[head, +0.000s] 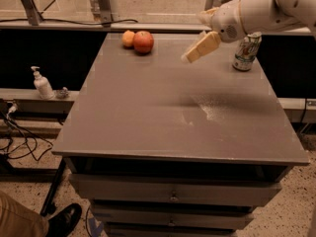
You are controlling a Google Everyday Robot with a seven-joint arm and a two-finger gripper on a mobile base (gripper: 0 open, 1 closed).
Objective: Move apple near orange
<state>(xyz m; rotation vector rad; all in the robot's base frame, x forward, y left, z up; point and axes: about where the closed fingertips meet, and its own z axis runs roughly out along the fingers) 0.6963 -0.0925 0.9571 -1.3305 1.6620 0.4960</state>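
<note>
The red apple [143,41] sits on the grey table [148,107] at its far left corner. The small pale orange [128,38] lies right beside it on the left, touching or nearly touching. My gripper [190,56] hangs in the air above the table's far middle, to the right of the apple and clear of it. It holds nothing. The white arm runs off to the upper right.
A drink can [246,52] stands at the far right of the table, behind the arm. A soap dispenser [42,83] stands on a low ledge at the left. A person's shoe [64,221] is at the bottom left. Drawers sit under the tabletop.
</note>
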